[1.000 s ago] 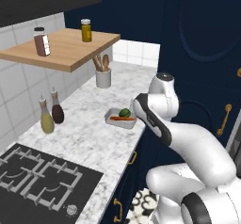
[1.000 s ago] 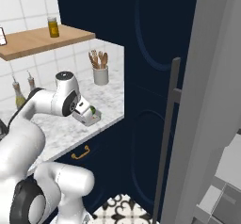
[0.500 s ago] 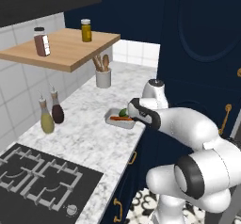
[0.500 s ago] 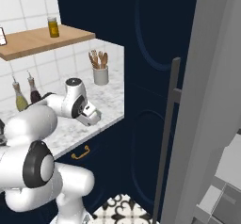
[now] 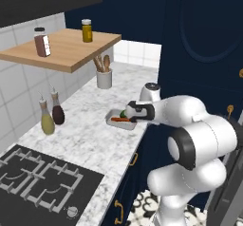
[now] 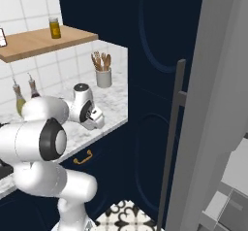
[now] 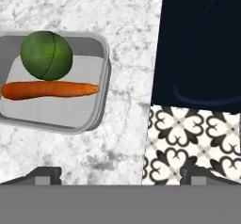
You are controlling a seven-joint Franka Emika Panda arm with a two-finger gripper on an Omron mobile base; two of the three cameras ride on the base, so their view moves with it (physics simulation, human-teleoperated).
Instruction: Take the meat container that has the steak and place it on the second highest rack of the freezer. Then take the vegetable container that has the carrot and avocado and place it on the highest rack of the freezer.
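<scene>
The vegetable container (image 7: 105, 72) is a shallow grey tray on the marble counter, near the counter's edge. In it lie the orange carrot (image 7: 49, 90) and the round green avocado (image 7: 46, 55). My gripper (image 7: 120, 175) hovers above the counter edge, just beside the tray, open with nothing between its fingertips (image 7: 45, 173). From the left base view, my gripper (image 5: 135, 116) sits over the tray's right end, beside the carrot (image 5: 118, 119) and avocado (image 5: 124, 113). The freezer door (image 6: 220, 99) stands open at the right with its dark bar handle (image 6: 172, 142). The meat container with the steak is out of view.
A utensil crock (image 5: 104, 78) stands behind the tray. Two bottles (image 5: 52, 117) stand by the tiled wall under a wooden shelf (image 5: 61, 51) with jars. A stove (image 5: 38, 175) is at the near left. Dark blue cabinets (image 6: 155, 79) face the patterned floor (image 7: 193, 143).
The arm has shifted its upper joints, keeping the hand near the tray's right end. The jaws stayed open and the tray has not moved.
</scene>
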